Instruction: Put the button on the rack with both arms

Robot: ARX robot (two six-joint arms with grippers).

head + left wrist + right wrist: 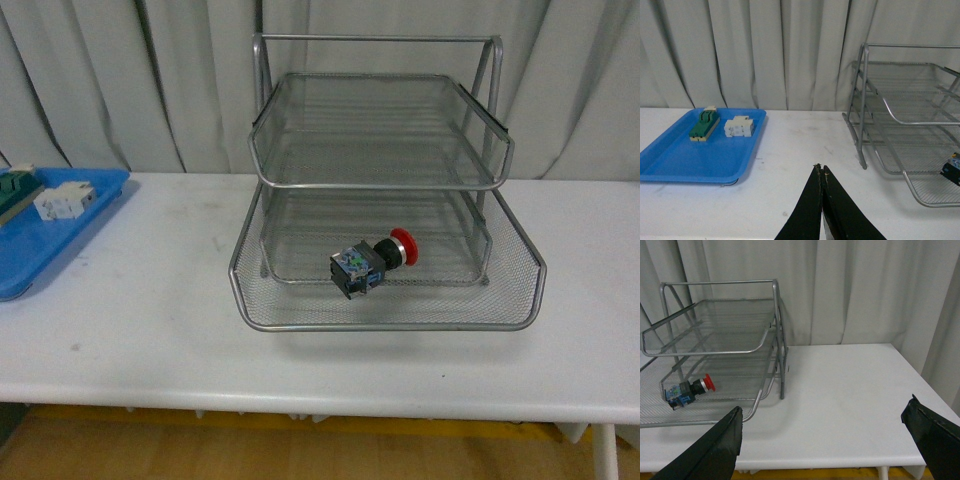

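Red-capped, the button is lying on the rack's lowest mesh shelf, the left gripper is pinching shut on nothing and the right gripper is gaping wide and empty, so pulling away is probably calling for clearance from the wire rim.

I take this for a robotics lab or test bay rather than a home. A plain white table stands in front of a pale grey curtain that closes off the whole backdrop. On the table I see staged props: a silver wire-mesh letter rack and a blue plastic tray holding small electrical components. A yellowish wood floor shows below the table edge.
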